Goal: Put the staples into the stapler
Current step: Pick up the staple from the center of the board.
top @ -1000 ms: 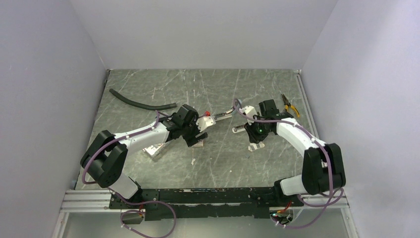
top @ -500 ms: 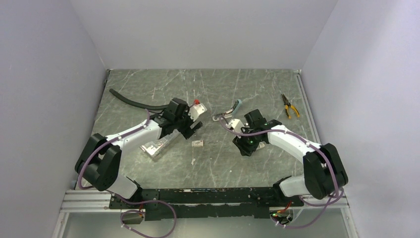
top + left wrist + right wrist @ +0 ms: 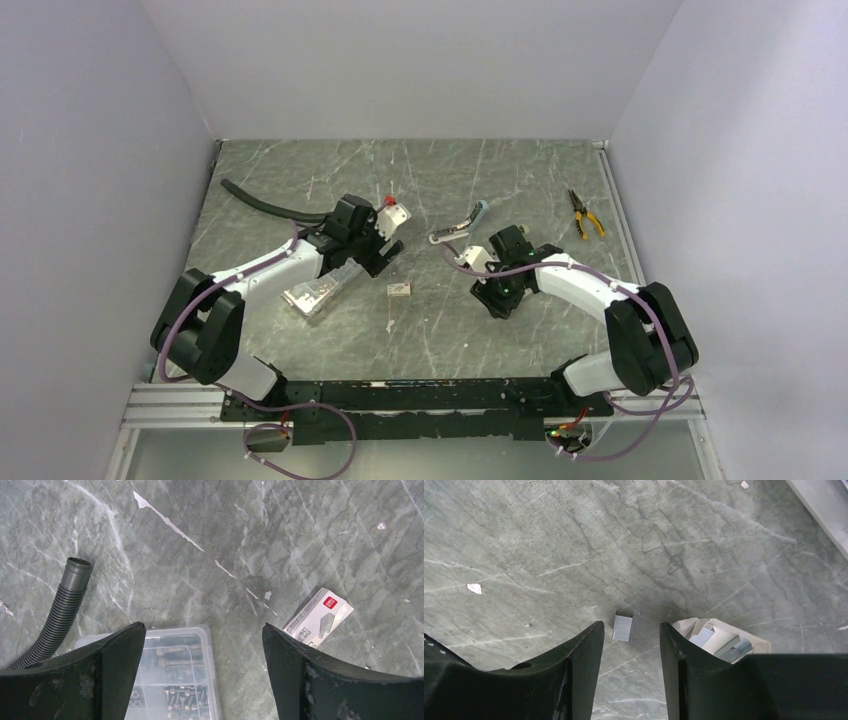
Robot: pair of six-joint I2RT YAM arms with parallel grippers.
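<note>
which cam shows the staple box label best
Left wrist: the staple box lies flat, its red logo and staple drawing clear. Top external shows it only as a tiny pale block. Right wrist shows no label, just an open white carton holding grey strips.

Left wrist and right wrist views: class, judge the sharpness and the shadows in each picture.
Left wrist view: the tabletop is in focus, print on the staple box partly legible; the left end effector fingers are dark, underexposed. Right wrist view: the tabletop veins are sharp, a soft shadow lies beside the staple strip; the right end effector fingers are near-black, with little detail.
</note>
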